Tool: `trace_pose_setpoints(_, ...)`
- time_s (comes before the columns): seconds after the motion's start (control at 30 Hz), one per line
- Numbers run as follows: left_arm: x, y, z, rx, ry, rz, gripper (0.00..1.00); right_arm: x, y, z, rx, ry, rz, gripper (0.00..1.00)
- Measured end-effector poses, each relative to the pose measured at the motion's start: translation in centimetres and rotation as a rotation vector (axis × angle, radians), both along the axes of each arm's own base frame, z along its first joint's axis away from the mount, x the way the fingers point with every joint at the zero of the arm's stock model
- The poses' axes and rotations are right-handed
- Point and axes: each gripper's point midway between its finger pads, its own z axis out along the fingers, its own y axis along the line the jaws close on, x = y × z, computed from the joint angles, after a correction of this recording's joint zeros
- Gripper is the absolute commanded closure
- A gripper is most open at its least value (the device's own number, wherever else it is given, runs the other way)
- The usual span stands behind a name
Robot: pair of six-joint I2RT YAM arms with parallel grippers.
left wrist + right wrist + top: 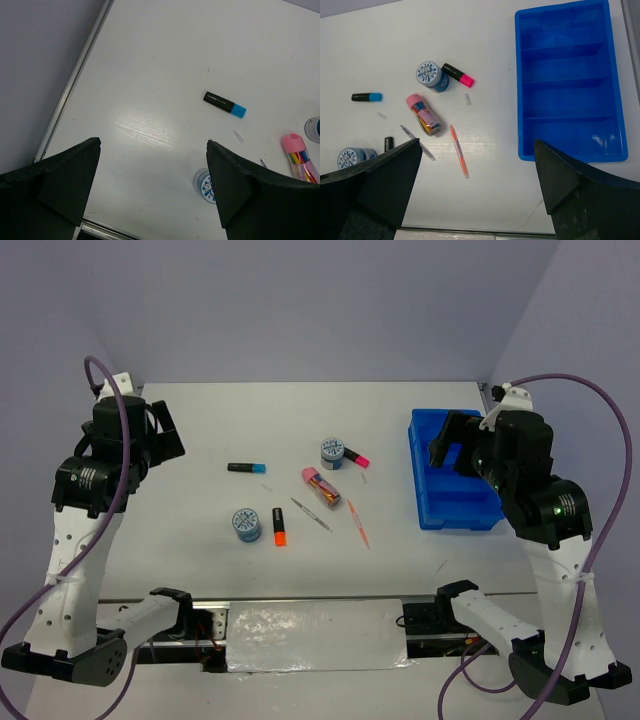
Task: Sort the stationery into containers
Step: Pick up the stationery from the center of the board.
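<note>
Hanging over the table (300, 420), both grippers have their jaws spread wide and aren't holding anything. The left gripper (152, 145) has the blue-ended marker (224, 104) lying out ahead of it, toward its right-hand finger, and one jar with a patterned lid (204, 184) sits just beside that finger's inner edge. For the right gripper (477, 144), the blue tray (521, 90) is ahead and off to its right, while the pink case (423, 115), the other jar (430, 75), the pink-ended marker (457, 75) and the thin pink pen (459, 157) lie scattered ahead to its left, well apart from the tray.
</note>
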Motion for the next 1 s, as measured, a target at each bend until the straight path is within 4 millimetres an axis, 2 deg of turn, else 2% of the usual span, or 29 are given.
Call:
trace_pose_setpoints(0.23,0.2,0.0,0.2,-0.001,-0.003,0.005,0.01,0.2,0.1,0.2,0.006,-0.010,0.002,0.00)
trace_pose_setpoints(0.33,0.4,-0.2,0.1,-0.009,0.006,-0.001,0.01,0.8,0.8,0.4,0.027,-0.029,0.026,0.00)
trace_pose_setpoints(0.47,0.7,-0.9,-0.2,-0.046,0.011,-0.016,0.01,2.6,3.2,-0.6,0.081,-0.028,0.098,0.00)
trace_pose_setpoints(0.57,0.8,-1.4,-0.4,-0.074,0.013,-0.026,0.01,5.4,7.7,-2.0,0.087,0.006,0.204,0.00)
trace_pose_setpoints(0.67,0.9,-1.8,-0.7,-0.092,0.018,-0.035,0.01,9.4,12.2,-4.9,0.055,0.068,0.265,0.00)
trace_pose_setpoints(0.77,0.9,-2.2,-1.3,-0.118,0.031,-0.040,0.01,14.0,16.1,-9.8,-0.001,0.164,0.283,0.00)
trace_pose_setpoints(0.9,0.9,-2.7,-2.3,-0.149,0.055,-0.047,0.01,18.4,19.1,-16.7,-0.096,0.287,0.273,0.00)
trace_pose_setpoints(1.0,0.8,-3.0,-3.0,-0.160,0.073,-0.055,0.01,20.8,20.2,-20.0,-0.153,0.332,0.259,0.00)
